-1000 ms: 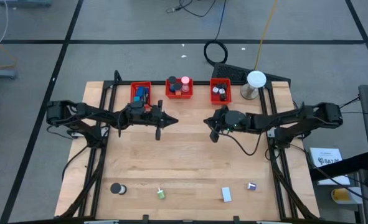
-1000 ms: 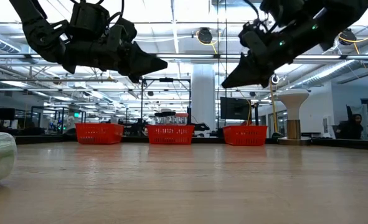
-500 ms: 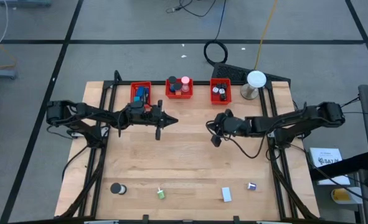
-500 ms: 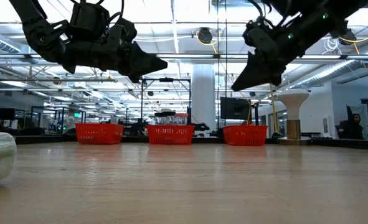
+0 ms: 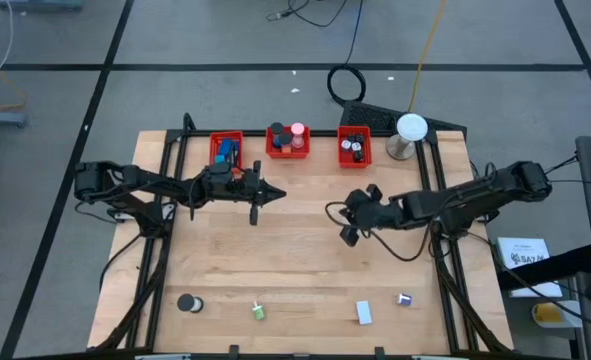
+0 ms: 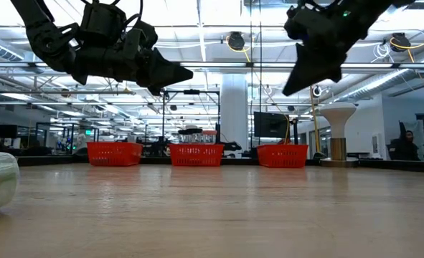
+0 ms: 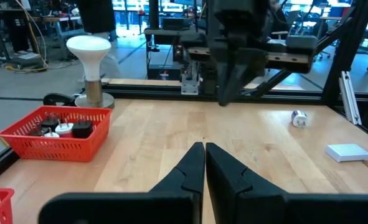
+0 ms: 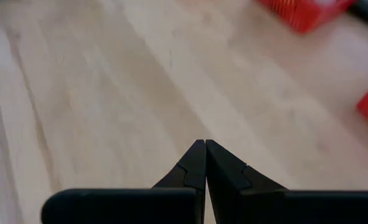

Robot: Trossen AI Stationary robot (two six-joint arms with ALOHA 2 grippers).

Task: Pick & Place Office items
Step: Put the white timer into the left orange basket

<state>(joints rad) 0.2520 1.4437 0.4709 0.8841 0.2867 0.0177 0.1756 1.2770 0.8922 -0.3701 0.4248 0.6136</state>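
A: Wooden table first. Three red bins in a row along its far edge, white dome lamp at the row's right end.

B: Arms?

A: Left gripper raised above the table just in front of the middle bin, fingers pressed together, holding nothing. Right gripper also in the air, in front of the right bin but farther out over the bare wood — fingertips meeting in a point, empty as well.

B: And the office items?

A: Four loose ones, all well apart from the bins, near the table's front edge. Largest-looking: pale jar with a black lid, toward the front-left corner. Then a flat white rectangular block right of centre. Small green bit between jar and block. Smallest — a blue-and-white piece just right of the white block.

B: In the bins?

A: Blue blocks in the left one; dark rolls and a pink item in the middle; black and white round pieces in the right.
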